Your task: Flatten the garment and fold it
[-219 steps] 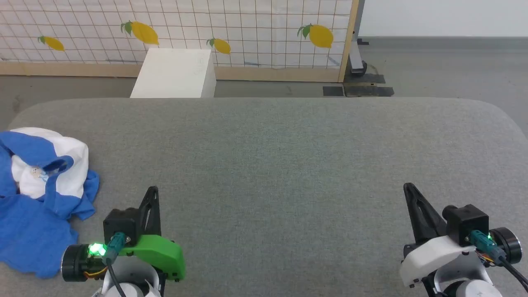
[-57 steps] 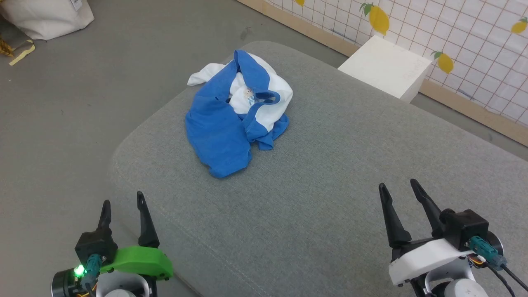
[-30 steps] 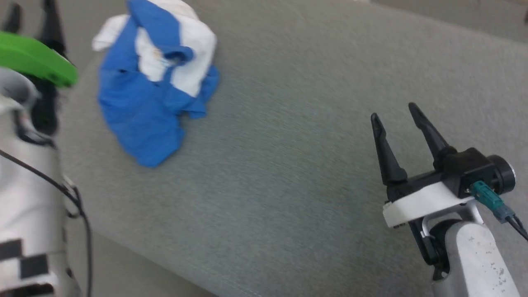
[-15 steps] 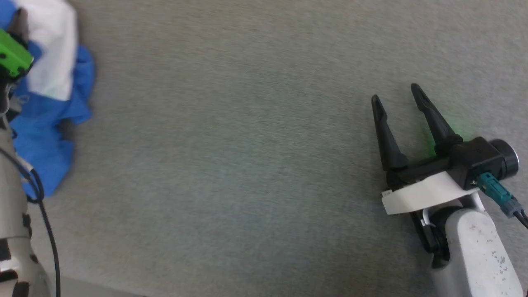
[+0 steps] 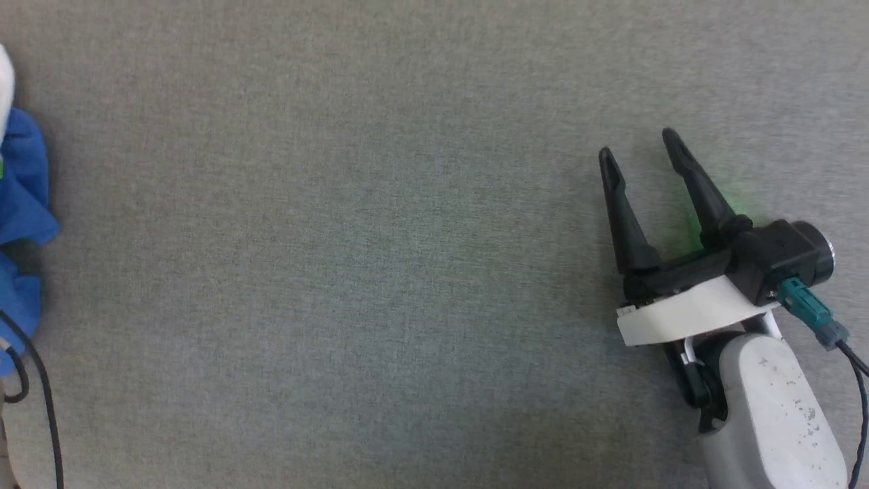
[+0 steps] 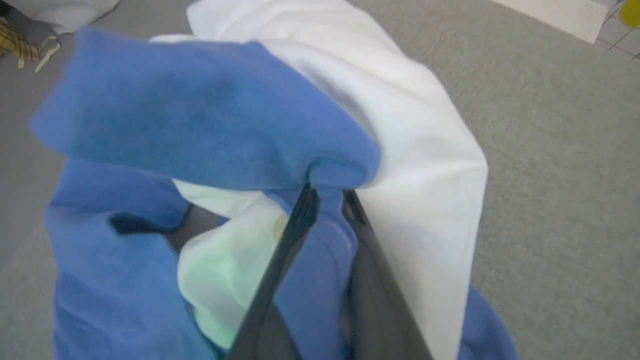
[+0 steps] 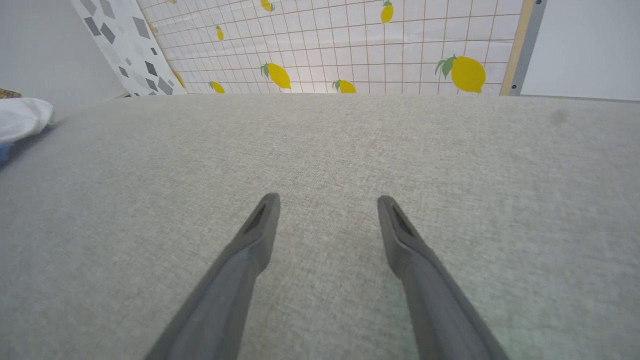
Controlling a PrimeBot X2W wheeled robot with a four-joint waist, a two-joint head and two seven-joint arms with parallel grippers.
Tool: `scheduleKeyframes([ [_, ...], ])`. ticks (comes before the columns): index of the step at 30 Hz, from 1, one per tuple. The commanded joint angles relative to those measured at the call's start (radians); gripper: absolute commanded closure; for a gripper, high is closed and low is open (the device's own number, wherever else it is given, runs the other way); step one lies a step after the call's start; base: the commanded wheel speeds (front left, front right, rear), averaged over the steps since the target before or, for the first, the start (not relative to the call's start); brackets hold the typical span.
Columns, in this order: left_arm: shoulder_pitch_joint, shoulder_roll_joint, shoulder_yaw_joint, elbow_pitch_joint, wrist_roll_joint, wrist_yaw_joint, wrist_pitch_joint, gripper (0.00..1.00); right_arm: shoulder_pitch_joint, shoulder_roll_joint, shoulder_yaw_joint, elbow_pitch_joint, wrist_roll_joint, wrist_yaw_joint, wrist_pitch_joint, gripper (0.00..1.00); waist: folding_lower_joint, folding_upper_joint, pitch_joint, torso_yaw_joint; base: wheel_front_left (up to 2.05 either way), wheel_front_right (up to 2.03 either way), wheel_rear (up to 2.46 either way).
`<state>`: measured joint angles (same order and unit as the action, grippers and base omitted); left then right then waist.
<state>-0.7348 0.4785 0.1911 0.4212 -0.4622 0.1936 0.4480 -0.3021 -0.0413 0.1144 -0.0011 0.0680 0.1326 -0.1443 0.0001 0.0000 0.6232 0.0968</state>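
Our left gripper [image 6: 329,196] pinches a blue fold of the shirt [image 6: 200,125] between jaws that stand narrow. The rest of the shirt is heaped around and beyond the fingertips, with white cloth to their right. Our right gripper [image 5: 637,145] hovers, jaws wide, over the grey cushion [image 5: 339,238], well apart from the shirt. Farther off stands a tiled wall with lemons [image 7: 350,40].

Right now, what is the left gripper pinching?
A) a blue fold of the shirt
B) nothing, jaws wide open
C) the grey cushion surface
A: in the left wrist view, the left gripper has its fingers nearly together on a blue fold of the garment. The right gripper is the open one, over the grey surface.
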Motion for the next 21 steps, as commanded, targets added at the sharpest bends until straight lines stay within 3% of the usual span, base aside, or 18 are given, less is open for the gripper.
scheduleKeyframes([
  [1, 0.008, 0.021, -0.006, -0.014, 0.026, -0.013, -0.063, 1.00, 0.028, -0.009, -0.009, 0.031, 0.011, -0.002, -0.008, 0.00, -0.0001, 0.0000, -0.116, 0.008, 0.00, 0.00, 0.00],
  [6, -0.035, 0.069, -0.057, -0.047, 0.110, -0.061, -0.255, 1.00, 0.063, -0.009, -0.019, 0.071, 0.045, -0.002, -0.031, 0.00, -0.0001, 0.0000, -0.258, 0.000, 0.00, 0.00, 0.00],
  [9, -0.086, 0.082, -0.117, -0.068, 0.144, -0.121, -0.321, 1.00, 0.095, -0.009, -0.034, 0.090, 0.068, -0.002, -0.042, 0.00, -0.0001, 0.0000, -0.338, -0.013, 0.00, 0.00, 0.00],
  [10, -0.144, 0.076, -0.175, -0.084, 0.165, -0.172, -0.370, 1.00, 0.126, -0.009, -0.048, 0.106, 0.084, -0.002, -0.050, 0.00, -0.0001, 0.0000, -0.408, -0.035, 0.00, 0.00, 0.00],
  [15, -0.238, 0.016, -0.271, -0.139, 0.175, -0.228, -0.380, 1.00, 0.162, -0.009, -0.063, 0.114, 0.099, -0.002, -0.056, 0.00, -0.0001, 0.0000, -0.490, -0.083, 0.00, 0.00, 0.00],
  [21, -0.308, -0.124, -0.409, -0.183, 0.126, -0.288, -0.343, 1.00, 0.193, -0.009, -0.066, 0.110, 0.113, -0.002, -0.052, 0.00, -0.0001, 0.0000, -0.543, -0.154, 0.00, 0.00, 0.00],
])
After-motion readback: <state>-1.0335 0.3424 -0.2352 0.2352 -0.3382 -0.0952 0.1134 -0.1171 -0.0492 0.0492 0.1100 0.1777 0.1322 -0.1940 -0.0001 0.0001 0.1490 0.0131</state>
